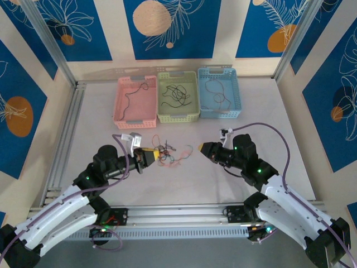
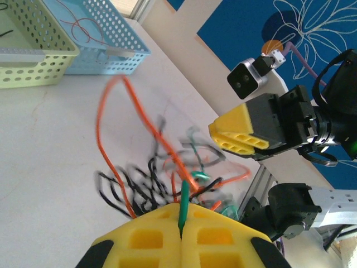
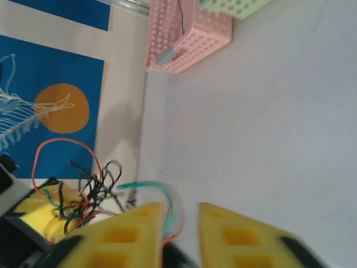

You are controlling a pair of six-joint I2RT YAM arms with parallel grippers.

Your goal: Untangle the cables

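Left hand (image 2: 181,223) pinches tangled cables (image 2: 173,159) (orange, black, green).

Top camera looks down the table (image 1: 223,184); both close wrist cameras share the cables (image 1: 167,153).

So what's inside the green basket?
From above, thin black cables lie loosely curled on the floor of the green basket. In the left wrist view the picture's edge cuts off part of the inside, so only a bit of black cable shows there.
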